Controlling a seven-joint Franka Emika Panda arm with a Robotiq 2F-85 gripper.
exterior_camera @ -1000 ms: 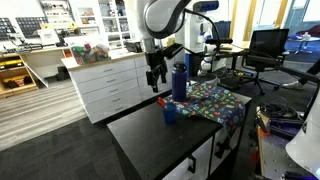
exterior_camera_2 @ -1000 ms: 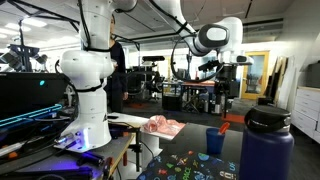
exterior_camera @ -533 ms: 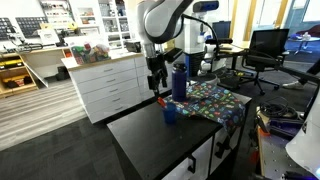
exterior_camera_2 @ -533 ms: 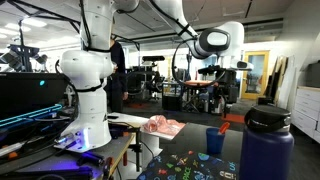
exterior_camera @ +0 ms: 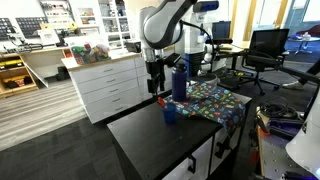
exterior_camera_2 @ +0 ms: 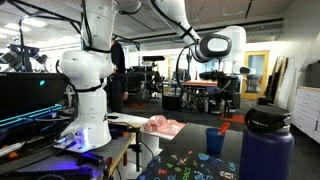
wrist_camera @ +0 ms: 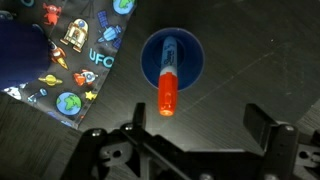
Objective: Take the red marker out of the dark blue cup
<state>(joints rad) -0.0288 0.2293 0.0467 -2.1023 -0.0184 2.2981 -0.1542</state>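
The red marker (wrist_camera: 167, 88) stands in the dark blue cup (wrist_camera: 190, 58), leaning over its rim; I look straight down on both in the wrist view. In both exterior views the cup (exterior_camera: 170, 112) (exterior_camera_2: 215, 141) stands on the dark table next to the patterned cloth, with the marker (exterior_camera: 163, 101) (exterior_camera_2: 224, 127) sticking out of it. My gripper (wrist_camera: 196, 132) (exterior_camera: 155, 84) is open and empty, hanging above the cup and apart from the marker. In an exterior view (exterior_camera_2: 218, 88) the fingers are hard to make out.
A tall blue bottle with a dark cap (exterior_camera: 179, 80) (exterior_camera_2: 266, 146) stands on the colourful space-patterned cloth (exterior_camera: 212, 100) (wrist_camera: 75, 60) beside the cup. The dark table (exterior_camera: 150, 140) ends near white drawer cabinets (exterior_camera: 105, 85). Office chairs (exterior_camera: 262, 50) stand behind.
The arm has shifted slightly and come down a little over the cup. The cup, marker and bottle have not moved.
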